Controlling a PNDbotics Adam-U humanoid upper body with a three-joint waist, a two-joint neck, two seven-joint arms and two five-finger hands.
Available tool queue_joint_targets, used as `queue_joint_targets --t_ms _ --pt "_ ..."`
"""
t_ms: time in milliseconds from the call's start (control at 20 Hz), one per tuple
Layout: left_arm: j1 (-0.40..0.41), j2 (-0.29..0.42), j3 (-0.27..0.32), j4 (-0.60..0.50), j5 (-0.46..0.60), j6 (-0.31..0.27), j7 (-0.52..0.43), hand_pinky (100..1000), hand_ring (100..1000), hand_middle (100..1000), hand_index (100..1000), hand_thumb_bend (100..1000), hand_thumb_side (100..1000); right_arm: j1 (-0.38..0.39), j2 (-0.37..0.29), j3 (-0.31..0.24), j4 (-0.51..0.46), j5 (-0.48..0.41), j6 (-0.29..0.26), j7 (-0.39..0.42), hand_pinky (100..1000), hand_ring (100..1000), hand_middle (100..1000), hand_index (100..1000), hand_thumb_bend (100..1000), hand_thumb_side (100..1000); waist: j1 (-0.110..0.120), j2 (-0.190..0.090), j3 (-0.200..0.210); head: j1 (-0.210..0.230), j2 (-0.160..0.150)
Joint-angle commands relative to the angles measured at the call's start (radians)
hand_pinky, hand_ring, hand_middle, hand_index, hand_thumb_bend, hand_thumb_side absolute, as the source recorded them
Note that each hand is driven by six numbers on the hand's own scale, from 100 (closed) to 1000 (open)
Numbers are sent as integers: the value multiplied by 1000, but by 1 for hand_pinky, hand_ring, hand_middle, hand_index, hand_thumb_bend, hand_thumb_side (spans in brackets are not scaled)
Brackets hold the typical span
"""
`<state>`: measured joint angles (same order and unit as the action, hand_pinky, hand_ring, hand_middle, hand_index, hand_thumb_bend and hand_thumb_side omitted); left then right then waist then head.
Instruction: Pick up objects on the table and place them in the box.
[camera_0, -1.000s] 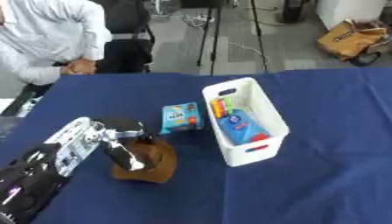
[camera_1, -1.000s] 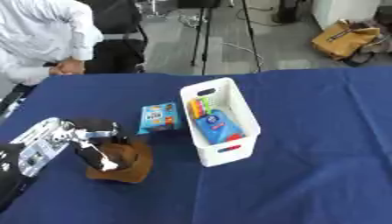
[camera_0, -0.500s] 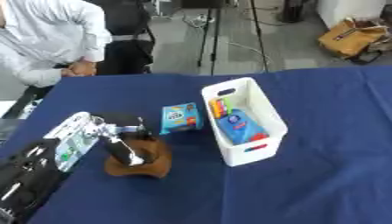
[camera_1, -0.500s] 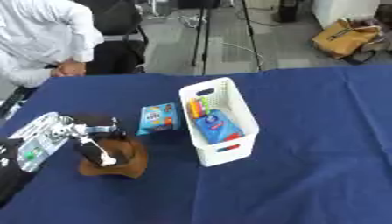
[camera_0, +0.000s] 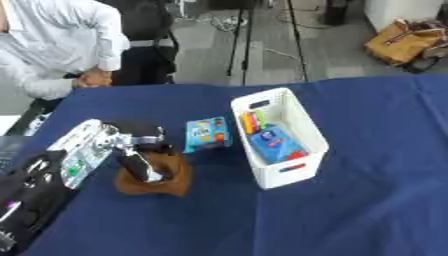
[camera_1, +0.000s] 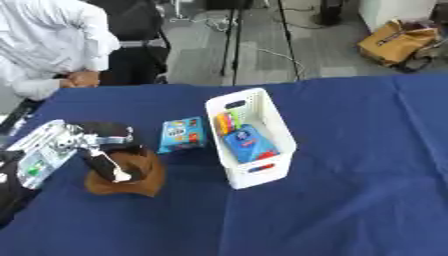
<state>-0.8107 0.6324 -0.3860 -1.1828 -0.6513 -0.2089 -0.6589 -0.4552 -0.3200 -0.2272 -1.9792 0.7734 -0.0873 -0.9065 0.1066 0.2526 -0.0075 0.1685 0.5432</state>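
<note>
A brown floppy object (camera_0: 166, 181) is held just above the blue table left of centre. My left hand (camera_0: 140, 152) comes in from the lower left and has its fingers curled round the top of this brown object. A blue snack packet (camera_0: 206, 134) lies flat between the hand and the white box (camera_0: 302, 170). Inside the box I see a blue packet (camera_0: 275, 144) and some orange and green items (camera_0: 252, 121). My right hand shows in neither view.
The blue tablecloth (camera_0: 376, 200) spreads wide to the right and front of the box. A person in a white shirt (camera_0: 61, 45) sits at the far left edge, hands clasped. A tan bag (camera_0: 407, 42) lies on the floor beyond.
The camera has not moved. My left hand stays on the brown object, which looks slightly raised and drawn toward the left.
</note>
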Motion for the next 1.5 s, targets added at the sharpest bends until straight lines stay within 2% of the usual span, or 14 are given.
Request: queue_joint_targets --t_ms 50,1500 --pt "-25 46 8 -23 3 4 -4 276 390 483 648 172 223 -5 -16 -6 -21 -4 -1 0 752 709 619 581 100 587 -2 -24 1 -1 9" --pt "-136 114 31 -128 51 61 -64 247 360 464 625 125 143 6 -25 -6 -21 -3 -1 0 753 709 618 579 100 574 11 -46 9 -2 15"
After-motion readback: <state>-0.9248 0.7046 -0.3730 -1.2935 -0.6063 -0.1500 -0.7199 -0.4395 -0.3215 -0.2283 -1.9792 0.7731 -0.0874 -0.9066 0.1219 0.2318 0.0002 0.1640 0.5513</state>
